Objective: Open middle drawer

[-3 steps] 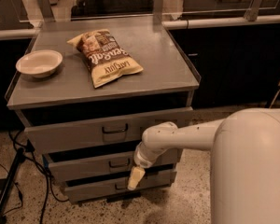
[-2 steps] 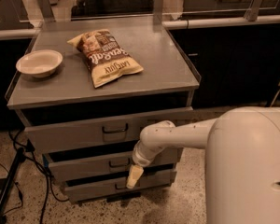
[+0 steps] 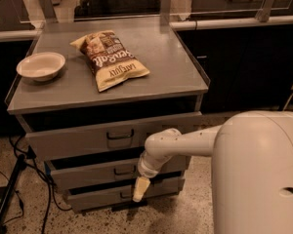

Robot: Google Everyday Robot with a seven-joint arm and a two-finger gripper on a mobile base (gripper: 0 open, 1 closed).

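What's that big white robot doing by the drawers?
The robot is working on opening the middle drawer of the grey cabinet. Its arm reaches in from the right. The gripper hangs pointing down, a little right of and below the drawer's small dark handle, in front of the lowest drawer. It isn't on the handle, and the drawer is barely out, if at all. A white bowl and a bag of chips sit on top.

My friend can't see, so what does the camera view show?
The pale gripper hangs low before a grey cabinet, just right of the handle on the middle drawer. On top sit a white bowl and a chip bag.
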